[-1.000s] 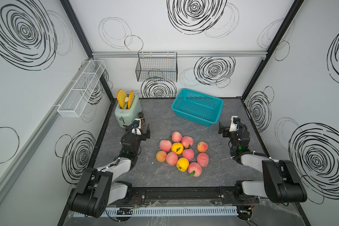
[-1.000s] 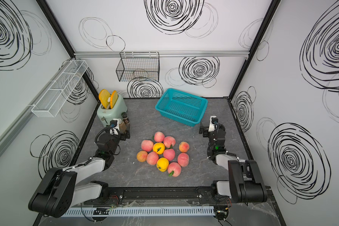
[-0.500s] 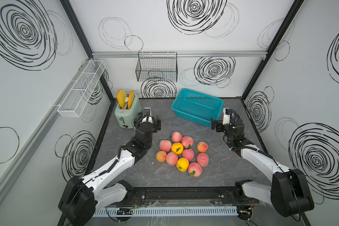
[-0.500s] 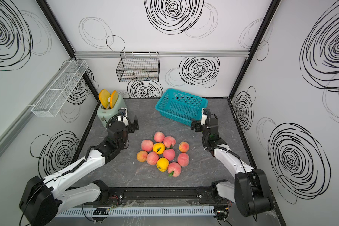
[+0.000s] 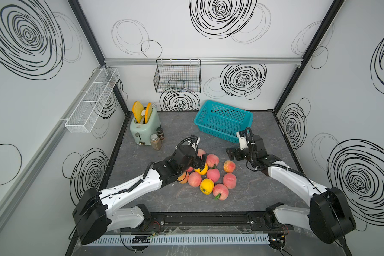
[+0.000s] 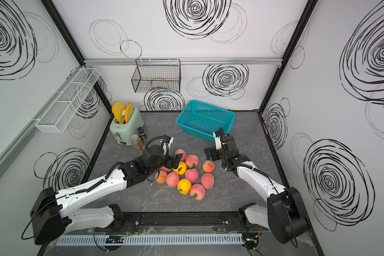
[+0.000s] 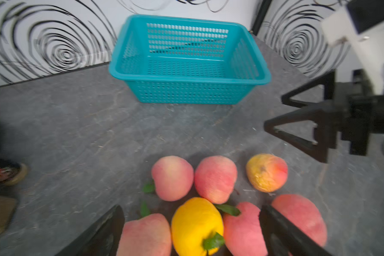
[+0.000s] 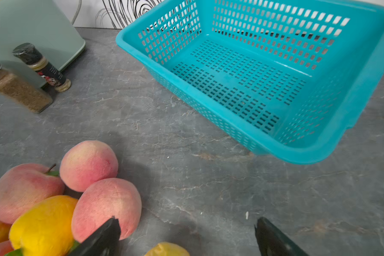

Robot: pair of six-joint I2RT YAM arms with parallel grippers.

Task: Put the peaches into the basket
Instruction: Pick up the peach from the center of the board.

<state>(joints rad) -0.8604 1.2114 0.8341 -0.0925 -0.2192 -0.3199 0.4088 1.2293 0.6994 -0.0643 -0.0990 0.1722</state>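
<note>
Left fingers (image 7: 104,235) spread over peaches (image 7: 195,221); spice bottle (image 8: 50,72) label unreadable.

This is a robot test booth in a lab, dressed as a kitchen corner. White walls (image 5: 186,51) carry printed black swirls between black frame posts (image 5: 92,42). Robot arms (image 5: 140,184) are bolted to a front rail (image 5: 204,219), and a grey stone-look table (image 5: 264,195) holds a toaster (image 5: 142,130) and spice jars (image 5: 156,141).

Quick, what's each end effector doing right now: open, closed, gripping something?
Left end effector: open, holding nothing.
Right end effector: open, holding nothing.
</note>
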